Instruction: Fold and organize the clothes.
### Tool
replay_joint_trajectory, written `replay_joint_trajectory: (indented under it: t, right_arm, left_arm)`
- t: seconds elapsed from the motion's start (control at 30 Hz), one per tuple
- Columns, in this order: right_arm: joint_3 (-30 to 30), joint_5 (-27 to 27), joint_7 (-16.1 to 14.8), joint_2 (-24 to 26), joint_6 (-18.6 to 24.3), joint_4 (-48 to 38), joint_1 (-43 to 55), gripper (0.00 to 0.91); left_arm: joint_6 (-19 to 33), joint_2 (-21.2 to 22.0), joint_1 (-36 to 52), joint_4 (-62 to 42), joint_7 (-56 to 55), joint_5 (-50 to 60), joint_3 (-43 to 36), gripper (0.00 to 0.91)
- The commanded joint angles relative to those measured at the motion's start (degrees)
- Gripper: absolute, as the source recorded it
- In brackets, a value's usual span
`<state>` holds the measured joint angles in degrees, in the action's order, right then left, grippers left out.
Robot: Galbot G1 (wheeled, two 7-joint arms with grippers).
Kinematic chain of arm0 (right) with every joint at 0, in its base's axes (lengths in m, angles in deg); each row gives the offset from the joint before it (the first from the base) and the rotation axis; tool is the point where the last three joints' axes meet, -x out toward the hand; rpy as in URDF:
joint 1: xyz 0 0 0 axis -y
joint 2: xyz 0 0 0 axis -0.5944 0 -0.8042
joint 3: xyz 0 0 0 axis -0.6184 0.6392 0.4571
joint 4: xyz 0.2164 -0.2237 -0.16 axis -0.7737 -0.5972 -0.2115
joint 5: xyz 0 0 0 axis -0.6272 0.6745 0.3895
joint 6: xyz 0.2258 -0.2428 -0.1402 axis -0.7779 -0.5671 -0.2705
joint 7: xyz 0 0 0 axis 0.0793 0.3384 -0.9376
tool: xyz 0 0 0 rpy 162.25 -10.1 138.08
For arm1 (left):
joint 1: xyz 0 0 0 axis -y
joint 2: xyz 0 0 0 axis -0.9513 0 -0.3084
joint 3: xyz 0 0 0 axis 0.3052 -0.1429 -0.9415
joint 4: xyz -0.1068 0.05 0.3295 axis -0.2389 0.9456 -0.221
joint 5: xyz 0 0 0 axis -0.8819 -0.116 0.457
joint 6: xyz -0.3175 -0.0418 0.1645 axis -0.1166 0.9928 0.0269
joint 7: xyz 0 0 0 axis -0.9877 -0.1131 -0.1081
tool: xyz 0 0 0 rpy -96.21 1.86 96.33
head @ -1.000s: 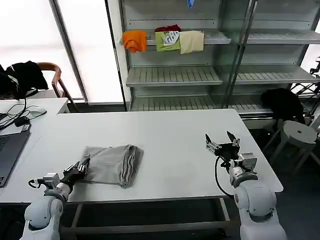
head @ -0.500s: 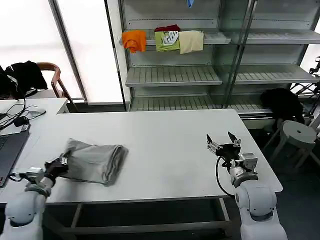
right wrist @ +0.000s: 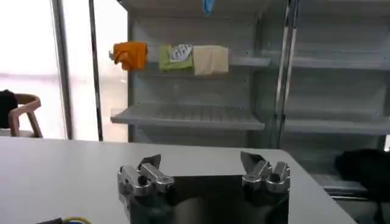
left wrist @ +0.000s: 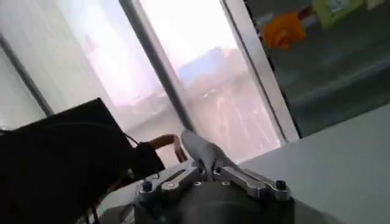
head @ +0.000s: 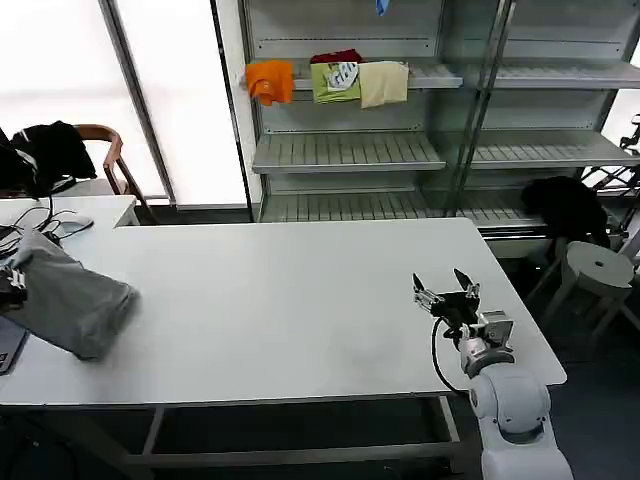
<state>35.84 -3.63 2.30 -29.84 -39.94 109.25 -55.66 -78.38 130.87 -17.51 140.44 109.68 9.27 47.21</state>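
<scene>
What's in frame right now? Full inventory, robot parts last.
folded shirt: 1, grey, far left end of the table, lifted
table: 1, white, centre
shelf rack: 1, pale grey, behind the table
folded garments: 3, orange, green, cream, side by side on the upper shelf
chair: 1, wooden, back left by the window
stool: 1, white, right of the table
left gripper: jaws closed on the shirt's cloth, at the table's left end
right gripper: jaws open, empty, over the table's right side

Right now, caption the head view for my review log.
Left gripper holds the folded grey shirt at the table's left edge; right gripper waits open.
</scene>
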Motion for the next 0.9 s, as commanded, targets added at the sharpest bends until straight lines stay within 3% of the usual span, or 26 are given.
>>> replay_joint_trajectory:
  t: [0.03,0.17,0.4,0.6,0.9]
  right_arm:
    - [-0.36,-0.78,-0.07,0.39,0.87,-0.02,-1.05,0.907]
    - [-0.5,-0.8,-0.02,0.33,1.34,-0.39,-1.72,0.907]
    - [-0.82,-0.74,0.22,0.3,1.79,-1.54,-2.48,0.907]
    - [-1.09,-0.68,0.43,0.41,1.72,-2.2,-2.23,0.907]
    - [-1.12,-0.56,0.62,0.0,1.72,-3.05,-1.24,0.907]
  left_arm:
    - [-2.95,-4.35,0.67,7.21,3.19,-0.13,1.46,0.141]
    - [-1.55,3.4,-3.25,10.81,3.36,6.2,-2.21,0.141]
    - [2.08,24.92,-6.64,9.14,0.91,17.36,-12.79,0.171]
    - [-1.64,29.48,-5.45,13.89,0.12,17.01,-18.52,0.302]
    - [-7.24,34.21,-2.25,13.79,-4.82,18.42,-30.02,0.312]
